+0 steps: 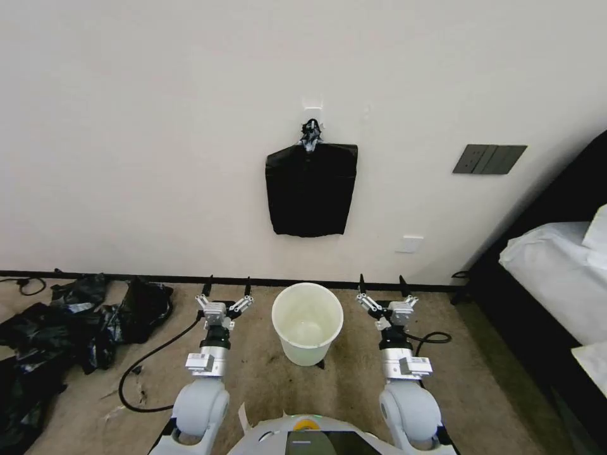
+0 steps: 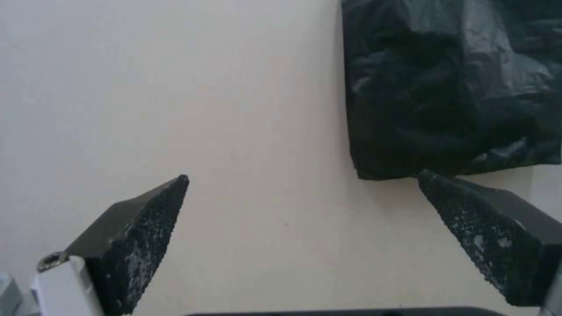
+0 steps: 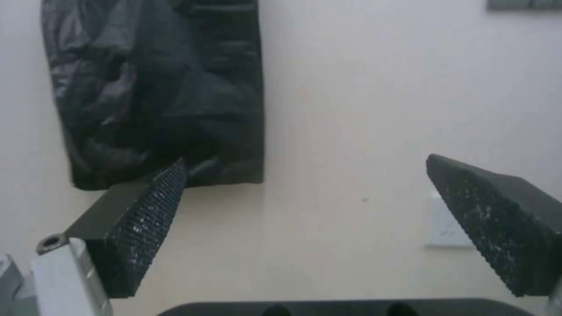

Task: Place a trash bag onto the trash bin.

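**Pre-grasp: bin unlined, bag supply on wall**

The white trash bin (image 1: 307, 322) stands empty on the carpet between the left gripper (image 1: 227, 289) and right gripper (image 1: 381, 288), both spread wide and holding nothing. The black bag bundle (image 1: 310, 188) hangs above on a wall hook (image 1: 311, 105). Draw one film layer only.

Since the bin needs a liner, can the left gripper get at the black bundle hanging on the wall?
Probably yes. The left gripper is open beside the trash bin, and nothing stands between it and the black bundle above, though it must rise some way.
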Available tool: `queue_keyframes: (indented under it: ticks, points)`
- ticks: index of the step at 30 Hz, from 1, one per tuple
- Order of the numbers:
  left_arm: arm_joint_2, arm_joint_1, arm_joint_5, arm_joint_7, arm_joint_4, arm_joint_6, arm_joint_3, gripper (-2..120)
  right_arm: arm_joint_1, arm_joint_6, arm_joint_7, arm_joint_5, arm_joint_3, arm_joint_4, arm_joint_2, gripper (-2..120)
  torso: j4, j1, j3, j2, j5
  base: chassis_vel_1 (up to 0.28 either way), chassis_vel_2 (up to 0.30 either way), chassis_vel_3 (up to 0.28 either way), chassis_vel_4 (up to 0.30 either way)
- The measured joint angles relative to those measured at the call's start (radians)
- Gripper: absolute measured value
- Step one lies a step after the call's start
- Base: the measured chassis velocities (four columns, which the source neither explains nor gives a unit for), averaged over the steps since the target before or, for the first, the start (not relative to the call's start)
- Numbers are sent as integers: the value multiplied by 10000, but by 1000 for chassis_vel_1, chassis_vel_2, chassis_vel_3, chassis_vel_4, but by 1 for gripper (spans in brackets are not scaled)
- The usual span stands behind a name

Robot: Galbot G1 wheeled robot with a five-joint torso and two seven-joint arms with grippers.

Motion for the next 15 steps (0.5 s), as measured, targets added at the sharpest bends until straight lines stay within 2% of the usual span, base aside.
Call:
queue_keyframes:
  ticks: [5,9,15]
  points:
    - [0,97,-13,46,0,-90,-49,100,464,13,-318,707,-431,-229,-227,100,0,0,1,0,0,0,0,0,0]
    - [-5,221,-33,74,-39,-160,-104,100,1273,-89,-692,1766,-1067,-467,-625,100,2,0,0,0,0,0,0,0,0]
    - [-23,303,-43,131,-62,-224,-268,100,3156,-935,-948,4095,-1953,-988,-1231,100,1,0,1,0,0,0,0,0,0]
